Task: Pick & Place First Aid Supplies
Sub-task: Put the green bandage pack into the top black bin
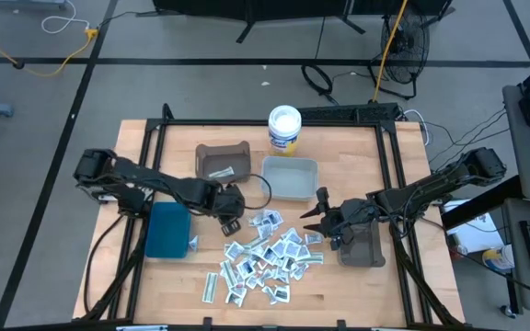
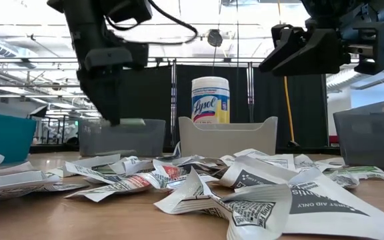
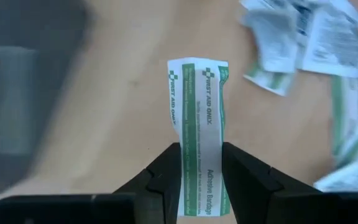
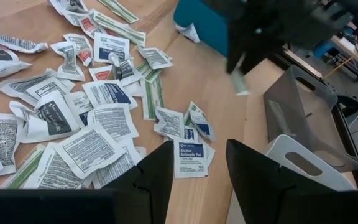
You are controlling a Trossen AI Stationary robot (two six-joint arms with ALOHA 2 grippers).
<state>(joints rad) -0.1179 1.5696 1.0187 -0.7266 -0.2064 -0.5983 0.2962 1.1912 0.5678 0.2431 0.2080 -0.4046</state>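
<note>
The first aid supplies, a pile of small white packets and strips (image 1: 265, 256), lie spread on the wooden table's middle; they also show in the low view (image 2: 199, 180) and the right wrist view (image 4: 86, 118). My left gripper (image 1: 231, 223) hangs above the pile's left side, shut on a white bandage strip with green print (image 3: 197, 93). My right gripper (image 1: 317, 218) is open and empty above the pile's right side, its fingers (image 4: 160, 168) apart over the packets. My left gripper pinches the bandage strip between its two fingers, across its two long edges near one end (image 3: 201, 142). The strip's other end sticks out past the fingertips. The fingers point down (image 2: 115, 110), and the strip (image 2: 131, 122) is lifted clear of the table.
A teal bin (image 1: 167, 230) stands left of the pile, a grey-brown bin (image 1: 222, 161) and a pale bin (image 1: 290, 177) behind it, and a dark grey bin (image 1: 362, 246) to the right. A white Lysol tub (image 1: 284, 127) stands at the far edge.
</note>
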